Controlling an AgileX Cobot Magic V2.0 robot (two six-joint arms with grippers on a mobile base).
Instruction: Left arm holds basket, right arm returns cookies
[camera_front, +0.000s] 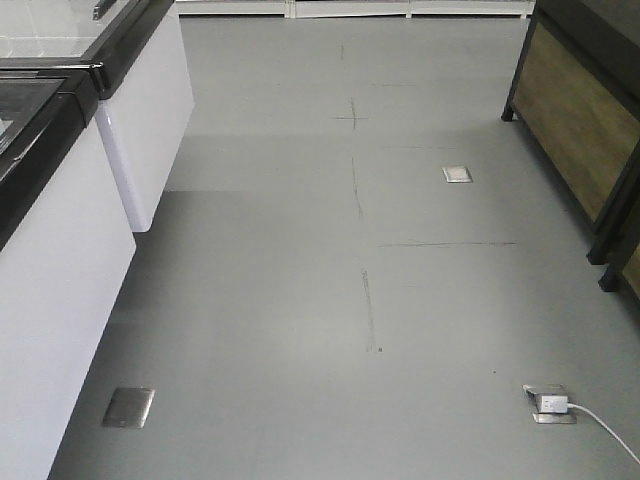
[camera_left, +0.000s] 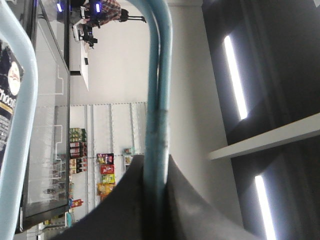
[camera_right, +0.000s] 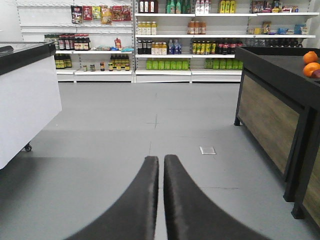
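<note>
Clamping the basket (camera_left: 161, 90) by one of its light blue hoop handles, the left gripper (camera_left: 156, 167) has its black jaws closed on the bar at six o'clock of the left wrist view, and the hoop runs up from there toward twelve. The cookies (camera_left: 6, 100) show only as a strip of dark navy box with pale lettering at nine o'clock in that view, just behind the second hoop (camera_left: 22, 150). Whether the box stands or leans cannot be told. At six o'clock of the right wrist view, the right gripper (camera_right: 161, 162) has its two fingers pressed together with nothing between them. It points over grey floor (camera_right: 125, 125) toward stocked shelves (camera_right: 200, 45) at twelve, with a white freezer (camera_right: 25, 100) at nine and a dark counter (camera_right: 280, 100) at three. The box is probably light and stiff, but thin cardboard dents and glossy print may slip. The right claw would have to open first. A moderate squeeze across the narrower faces, high on the box and reached between the hoops, looks soundest.
</note>
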